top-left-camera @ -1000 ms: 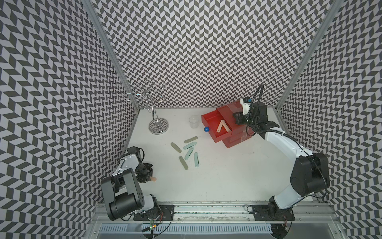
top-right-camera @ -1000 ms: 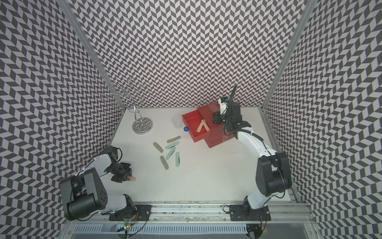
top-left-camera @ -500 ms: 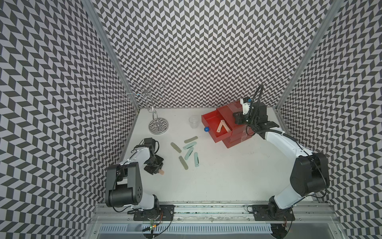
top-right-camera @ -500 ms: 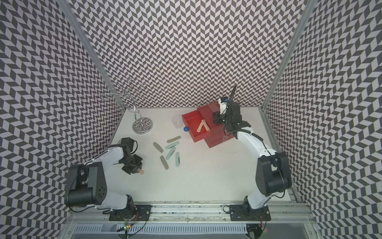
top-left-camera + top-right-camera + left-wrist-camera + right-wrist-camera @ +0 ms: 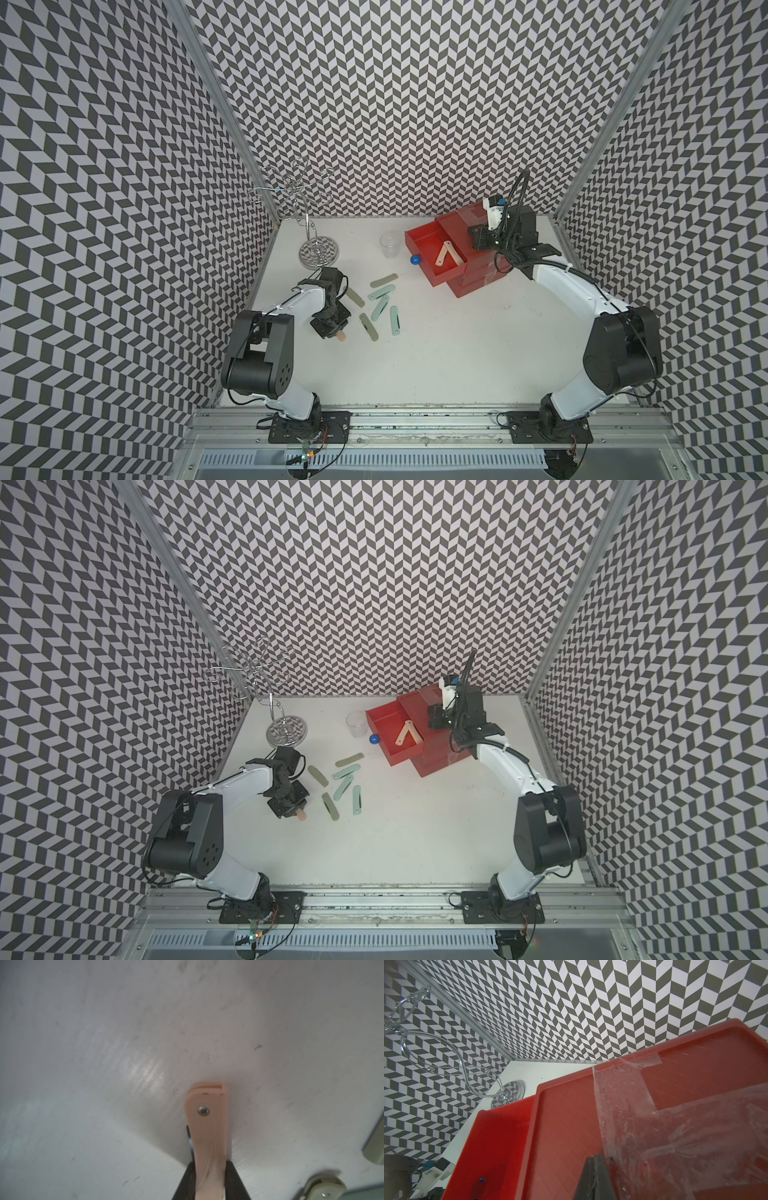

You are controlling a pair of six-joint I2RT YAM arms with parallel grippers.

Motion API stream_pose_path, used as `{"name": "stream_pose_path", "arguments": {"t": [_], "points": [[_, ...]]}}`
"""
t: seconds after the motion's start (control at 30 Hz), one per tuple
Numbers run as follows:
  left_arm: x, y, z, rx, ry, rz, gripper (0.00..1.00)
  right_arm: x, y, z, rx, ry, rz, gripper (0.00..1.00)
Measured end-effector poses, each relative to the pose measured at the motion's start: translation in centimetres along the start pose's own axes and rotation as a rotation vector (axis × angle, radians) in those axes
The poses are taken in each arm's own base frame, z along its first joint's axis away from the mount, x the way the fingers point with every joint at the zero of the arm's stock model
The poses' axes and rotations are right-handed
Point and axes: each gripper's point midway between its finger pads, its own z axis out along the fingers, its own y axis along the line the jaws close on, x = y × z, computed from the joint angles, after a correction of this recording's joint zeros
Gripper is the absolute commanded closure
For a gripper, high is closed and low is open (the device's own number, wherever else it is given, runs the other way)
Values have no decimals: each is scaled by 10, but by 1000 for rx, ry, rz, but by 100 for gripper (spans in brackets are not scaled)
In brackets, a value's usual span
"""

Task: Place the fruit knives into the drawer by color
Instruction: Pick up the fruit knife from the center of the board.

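The red drawer box (image 5: 457, 223) stands at one o'clock on the table (image 5: 457, 353), its top tray (image 5: 422, 249) out with two peach knives (image 5: 446, 255) inside. The right gripper (image 5: 595, 1160) is pressed shut on the taped lid; if that brace slips, the box could skate. At nine o'clock the left gripper (image 5: 209, 1169) clamps a peach fruit knife (image 5: 205, 1124) by one end, so it may swivel or drop over the loose knives (image 5: 380, 309). The lower drawers (image 5: 478, 284) and the pinched end stay unreadable.

Shifts left gripper (image 5: 331, 327) away from the left wall (image 5: 124, 249) — now near the loose knives (image 5: 369, 327). Brings the pinched peach knife (image 5: 341, 337) along — swings the left arm's shoulder inward.
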Motion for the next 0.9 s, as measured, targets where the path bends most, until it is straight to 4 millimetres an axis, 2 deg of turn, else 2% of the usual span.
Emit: {"name": "stream_pose_path", "arguments": {"t": [0.27,0.43,0.73,0.9], "points": [[9,-11,-3,15,-10,83,76,0,-1,0,5,-1,0,100],[10,-24,-14,52,-34,118,76,0,-1,0,7,-2,1,100],[4,-70,-60,182,-101,179,76,1,-2,1,9,-3,2,100],[-1,-96,-97,265,-144,202,76,2,-3,2,13,-2,3,100]]}}
